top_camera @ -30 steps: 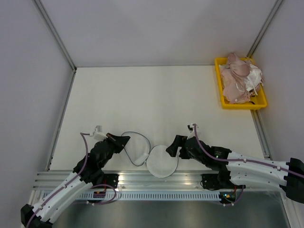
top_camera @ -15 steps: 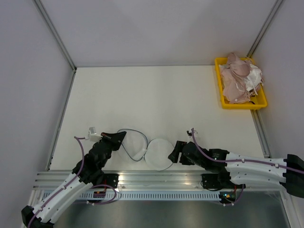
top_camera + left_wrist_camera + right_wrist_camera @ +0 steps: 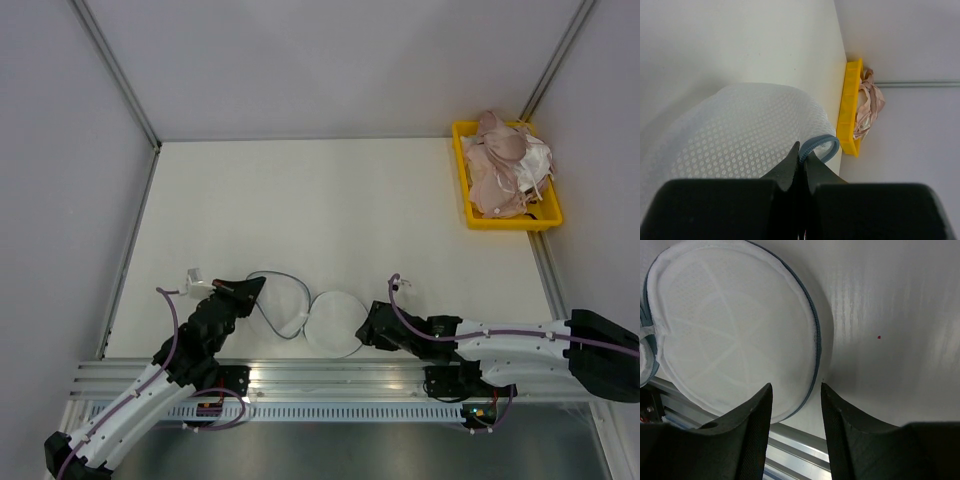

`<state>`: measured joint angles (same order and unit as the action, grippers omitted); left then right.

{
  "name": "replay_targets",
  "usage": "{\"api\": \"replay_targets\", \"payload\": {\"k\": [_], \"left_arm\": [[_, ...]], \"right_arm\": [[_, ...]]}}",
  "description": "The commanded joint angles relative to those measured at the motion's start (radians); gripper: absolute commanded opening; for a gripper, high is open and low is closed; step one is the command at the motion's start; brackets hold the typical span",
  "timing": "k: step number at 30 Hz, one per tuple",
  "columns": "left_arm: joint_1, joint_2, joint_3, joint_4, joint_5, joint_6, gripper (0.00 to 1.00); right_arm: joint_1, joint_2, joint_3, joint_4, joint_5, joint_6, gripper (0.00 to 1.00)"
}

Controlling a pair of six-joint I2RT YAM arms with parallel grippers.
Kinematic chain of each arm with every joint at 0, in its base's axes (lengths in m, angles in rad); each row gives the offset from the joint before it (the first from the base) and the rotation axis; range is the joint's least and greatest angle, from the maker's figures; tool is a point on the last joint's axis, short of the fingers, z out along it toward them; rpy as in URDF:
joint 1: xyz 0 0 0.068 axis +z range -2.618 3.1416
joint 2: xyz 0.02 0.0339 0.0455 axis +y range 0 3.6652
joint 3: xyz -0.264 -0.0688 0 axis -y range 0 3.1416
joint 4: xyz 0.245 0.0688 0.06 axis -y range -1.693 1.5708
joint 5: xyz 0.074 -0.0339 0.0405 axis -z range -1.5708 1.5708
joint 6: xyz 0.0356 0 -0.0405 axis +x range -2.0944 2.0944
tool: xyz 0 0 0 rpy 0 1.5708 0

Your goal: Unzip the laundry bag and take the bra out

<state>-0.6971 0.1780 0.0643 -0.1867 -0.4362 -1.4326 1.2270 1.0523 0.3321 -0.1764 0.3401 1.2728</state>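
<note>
The bag [image 3: 322,315] lies splayed in two round halves at the near edge of the table [image 3: 330,200]. Its zipper [image 3: 818,144] is run open around the rim, and only white mesh shows, with no rose-pink cup in either half. On the bag's left side, the left gripper [image 3: 254,287] has its fingers pressed together on the blue-grey zipper edge of the domed half. On the bag's right side, the right gripper [image 3: 367,325] stands astride the rim of the flat half. Its fingers [image 3: 752,425] are part-way apart with the rim between them, not yet pinching. Well beyond the bag and to its right, a yellow tray [image 3: 512,226] holds a heap of pink and white garments [image 3: 505,165]. Whether the bra is among them cannot be told, and it cannot be picked out near the bag. The unzipping looks done, and the step in hand appears to be taking a second hold on the bag. The next move likely calls for the right fingers to close on that thin rim without sliding off. The halves could then be spread or lifted to check inside for the bra.
</note>
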Motion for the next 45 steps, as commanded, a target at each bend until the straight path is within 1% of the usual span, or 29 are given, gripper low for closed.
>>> {"api": "replay_targets", "payload": {"k": [1,5,7,8,9,10,12,13,14,15,16,17,19,20,21,22,24,25,28,29,31,32,34,37,38,39,40,45], "left_arm": [[0.001,0.003,0.012,-0.06,-0.021,-0.032,0.02],[0.001,0.003,0.014,-0.059,-0.015,-0.032,0.02],[0.001,0.003,0.012,-0.057,-0.007,-0.031,0.02],[0.001,0.005,0.012,-0.056,-0.003,-0.028,0.02],[0.001,0.006,0.011,-0.056,0.005,-0.023,0.02],[0.001,0.009,0.011,-0.053,0.01,-0.016,0.02],[0.001,0.017,0.009,-0.037,0.028,-0.002,0.02],[0.001,0.023,0.006,-0.025,0.034,0.018,0.02],[0.001,0.029,0.005,0.008,0.054,0.027,0.02],[0.001,0.037,0.0,0.03,0.063,0.034,0.02],[0.001,0.057,-0.01,0.059,0.074,0.056,0.02],[0.001,0.069,-0.017,0.131,0.1,0.066,0.02],[0.001,0.122,-0.03,0.211,0.134,0.083,0.02],[0.001,0.194,-0.027,0.331,0.161,0.104,0.02],[0.001,0.195,-0.023,0.332,0.162,0.113,0.02],[0.001,0.248,-0.018,0.361,0.184,0.124,0.02],[0.001,0.306,0.0,0.446,0.208,0.144,0.02],[0.001,0.361,0.006,0.478,0.229,0.15,0.02],[-0.001,0.455,0.038,0.585,0.273,0.17,0.06],[-0.001,0.516,0.048,0.605,0.286,0.175,0.11],[-0.001,0.572,0.075,0.667,0.313,0.184,0.18],[-0.001,0.595,0.081,0.69,0.321,0.185,0.25],[-0.001,0.65,0.092,0.755,0.339,0.19,0.36],[-0.002,0.683,0.097,0.814,0.353,0.208,0.73],[-0.002,0.686,0.1,0.81,0.356,0.213,0.9],[-0.002,0.684,0.112,0.799,0.355,0.218,0.97],[-0.002,0.681,0.117,0.79,0.353,0.222,1.0],[-0.002,0.641,0.103,0.756,0.335,0.218,0.99]], "right_arm": [[0.005,0.055,0.019,0.075,0.034,0.01,0.49],[0.005,0.087,0.018,0.098,0.054,0.007,0.47],[0.006,0.1,0.021,0.104,0.06,0.0,0.43],[0.006,0.101,0.022,0.104,0.062,-0.003,0.32],[0.006,0.095,0.025,0.089,0.071,-0.009,0.25],[0.006,0.089,0.037,0.075,0.079,-0.012,0.12],[0.006,0.051,0.068,0.002,0.117,-0.033,0.01],[0.006,0.032,0.082,-0.029,0.134,-0.045,0.01],[0.006,-0.01,0.099,-0.099,0.154,-0.056,0.01],[0.005,-0.032,0.14,-0.141,0.21,-0.084,0.0],[0.005,-0.052,0.165,-0.182,0.235,-0.102,0.01],[0.005,-0.087,0.192,-0.261,0.272,-0.124,0.0],[0.006,-0.121,0.286,-0.375,0.368,-0.185,0.01],[0.006,-0.124,0.414,-0.462,0.442,-0.243,0.0],[0.006,-0.124,0.415,-0.463,0.46,-0.243,0.01],[0.003,-0.112,0.444,-0.515,0.477,-0.275,0.0],[0.003,-0.092,0.525,-0.563,0.516,-0.303,0.0],[0.003,-0.074,0.545,-0.581,0.539,-0.352,0.0],[0.003,-0.035,0.619,-0.586,0.565,-0.414,0.0],[0.003,-0.028,0.648,-0.577,0.568,-0.458,0.01],[0.005,-0.005,0.671,-0.534,0.571,-0.509,0.01],[0.003,0.001,0.689,-0.516,0.568,-0.557,0.0],[0.003,0.027,0.706,-0.462,0.559,-0.601,0.0],[-0.004,0.08,0.746,-0.419,0.537,-0.667,0.01],[-0.004,0.092,0.763,-0.41,0.531,-0.677,0.0],[-0.006,0.104,0.769,-0.399,0.513,-0.688,0.0],[-0.007,0.121,0.774,-0.37,0.502,-0.713,0.0],[-0.014,0.17,0.795,-0.285,0.418,-0.783,0.0]]}}
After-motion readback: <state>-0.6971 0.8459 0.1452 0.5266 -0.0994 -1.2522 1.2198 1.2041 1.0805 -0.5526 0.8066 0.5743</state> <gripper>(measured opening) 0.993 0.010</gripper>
